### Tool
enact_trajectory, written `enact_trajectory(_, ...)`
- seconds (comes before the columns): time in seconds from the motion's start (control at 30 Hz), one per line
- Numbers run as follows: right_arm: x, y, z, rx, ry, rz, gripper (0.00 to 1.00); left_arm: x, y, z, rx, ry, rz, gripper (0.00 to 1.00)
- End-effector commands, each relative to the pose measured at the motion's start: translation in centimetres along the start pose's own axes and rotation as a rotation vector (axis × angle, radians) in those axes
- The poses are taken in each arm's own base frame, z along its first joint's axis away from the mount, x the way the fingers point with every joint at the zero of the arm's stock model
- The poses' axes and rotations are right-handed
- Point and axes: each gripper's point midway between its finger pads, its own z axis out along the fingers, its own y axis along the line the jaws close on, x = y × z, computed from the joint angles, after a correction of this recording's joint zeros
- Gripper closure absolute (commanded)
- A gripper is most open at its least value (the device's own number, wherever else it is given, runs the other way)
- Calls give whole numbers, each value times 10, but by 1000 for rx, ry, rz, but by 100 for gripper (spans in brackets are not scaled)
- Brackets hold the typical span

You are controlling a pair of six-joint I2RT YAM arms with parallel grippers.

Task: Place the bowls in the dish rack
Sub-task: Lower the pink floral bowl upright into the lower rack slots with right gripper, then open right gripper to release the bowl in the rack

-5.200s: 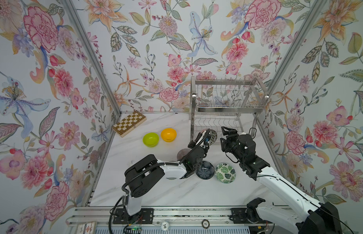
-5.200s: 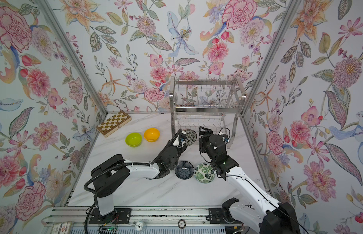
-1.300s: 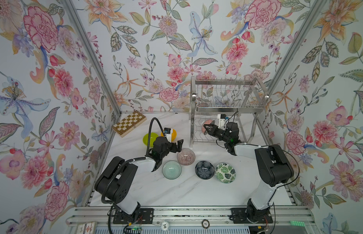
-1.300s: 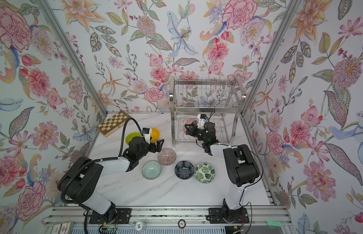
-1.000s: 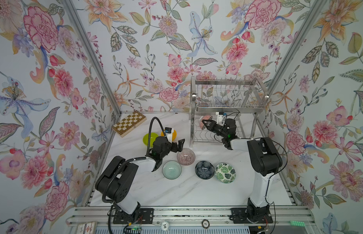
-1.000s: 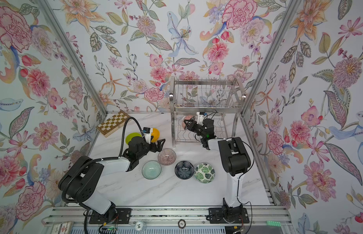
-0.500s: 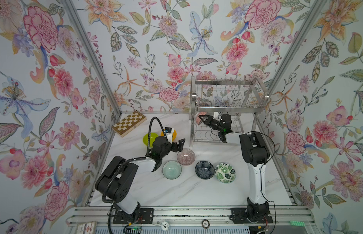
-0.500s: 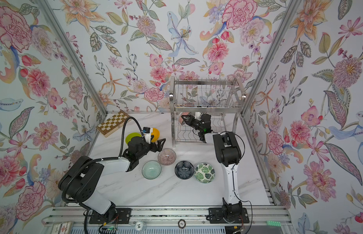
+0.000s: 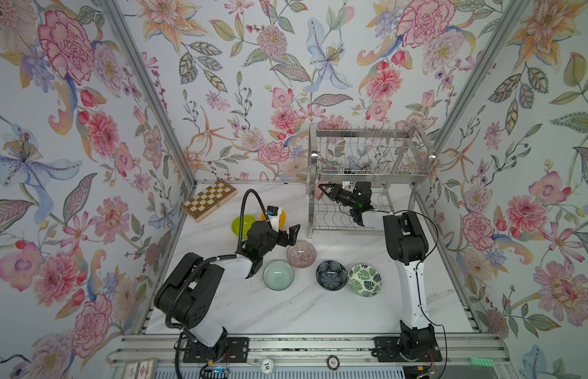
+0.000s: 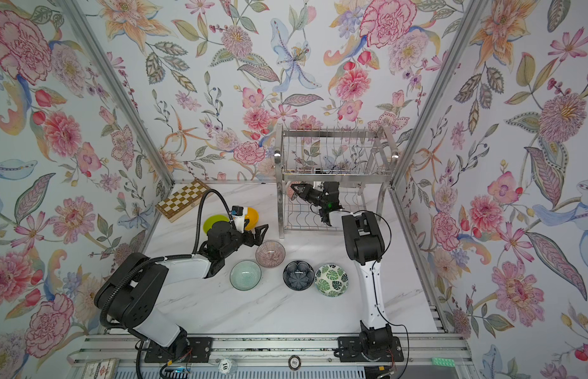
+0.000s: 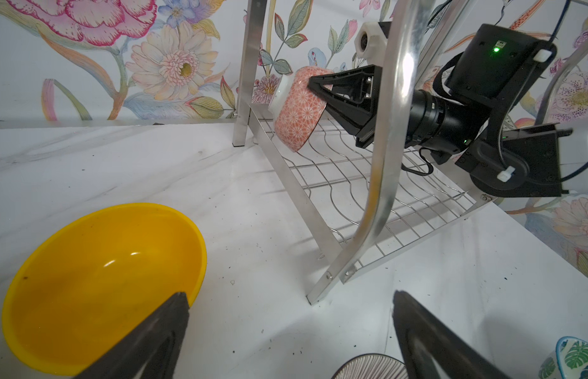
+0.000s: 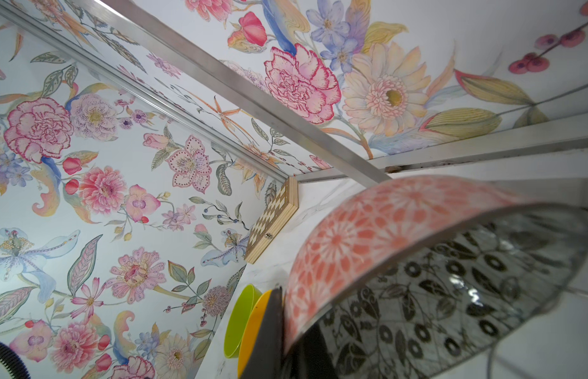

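Ceramic by the look of it: patterned bowl (image 11: 294, 113), coral outside, black-and-white inside, glazed. My read is that it's stiff, light enough for one pincer, slick, and it'll chip if knocked on steel. Best hold is the rim, one finger in and one out. That's what my right pincer (image 11: 314, 86) has now: clamped on the rim, bowl tipped on edge.

The bowl is at the left end of the lower shelf (image 11: 348, 170) of the dish rack (image 9: 361, 133), close to the leg (image 11: 246, 65). Whether its lower edge is on the wires or just above, I cannot tell. A thin pinch on glaze can swivel, so ease it down, no jerks.

My left pincer (image 9: 287, 233) is wide open and empty, low over the tabletop (image 9: 286, 311) between the orange-yellow bowl (image 11: 102, 285) and the pink-striped bowl (image 9: 301, 254).

Earlier, my left pincer had this bowl raised mid-tabletop with the right alongside. Since then the right has taken it into the rack and, over the last second, eased it a little further toward the shelf's left end. The left arm pulled back left and hasn't moved in that second.
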Motion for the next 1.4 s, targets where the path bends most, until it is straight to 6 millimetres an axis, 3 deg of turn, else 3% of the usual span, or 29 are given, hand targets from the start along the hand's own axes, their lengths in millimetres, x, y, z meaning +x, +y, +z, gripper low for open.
enact_trajectory(0.0,-6,4,4,-29,22,-24,100,-2,-2,-1,8,-7,17,1)
enact_trajectory(0.73,3,-31,-10,64,77,22,100,-4,-5,-3,27,-22,15,1)
enact_trajectory(1.03,4,-35,-15,79,92,26,99,-3,-5,-2,27,-21,11,1)
enact_trajectory(1.37,-4,-28,-15,82,92,17,87,-1,-5,-2,30,-20,11,1)
